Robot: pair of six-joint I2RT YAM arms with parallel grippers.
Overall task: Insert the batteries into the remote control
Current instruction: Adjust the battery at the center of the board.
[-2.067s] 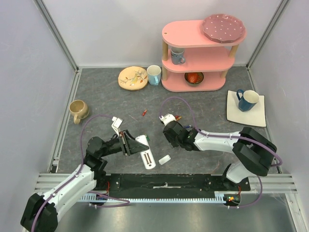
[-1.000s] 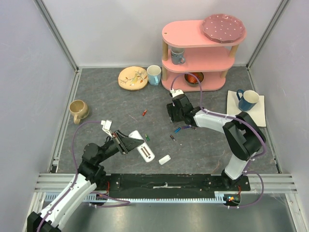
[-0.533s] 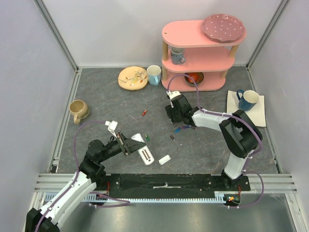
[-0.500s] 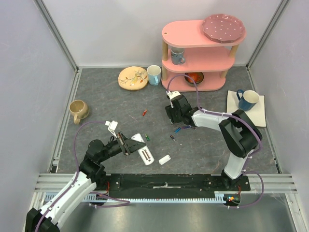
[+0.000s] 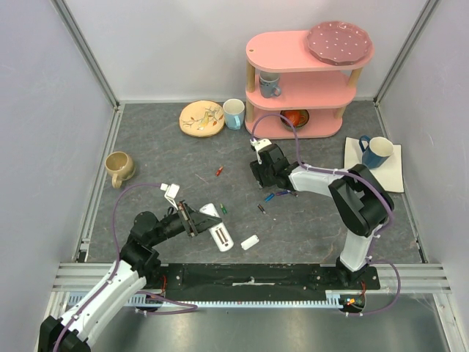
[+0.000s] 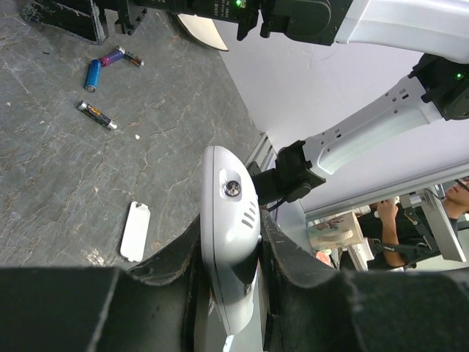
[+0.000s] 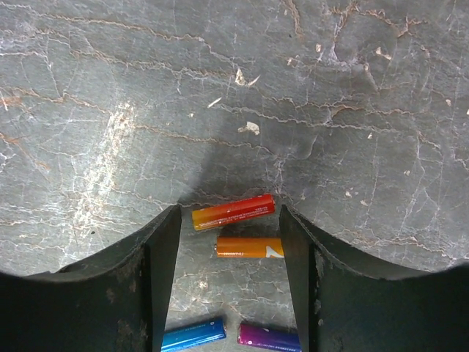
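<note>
My left claw [image 6: 230, 249] is clamped on the remote control [image 6: 229, 192], a small white cover [image 6: 135, 231] lying on the table [image 6: 66, 169] beside it; my right claw [image 7: 231, 220] stands wide, fingers [image 7: 157, 279] either side of two orange batteries [image 7: 233, 211]; a blue battery [image 7: 192, 334] and a purple battery [image 7: 269, 337] lie just beside them

A pink 3-tier shelf [image 5: 308, 81] on pale wooden posts stands at the back of a dark grey, stone-veined tabletop [image 5: 146, 147], close against the plain white rear wall [image 5: 183, 44]. To the shelf's left and right, 2 white side panels [image 5: 37, 147] rise behind slanting aluminium frame posts [image 5: 84, 51], and well in front of it an aluminium rail [image 5: 88, 273] runs along the near edge. The light is soft and even, with only faint shadows beneath the shelf.
</note>
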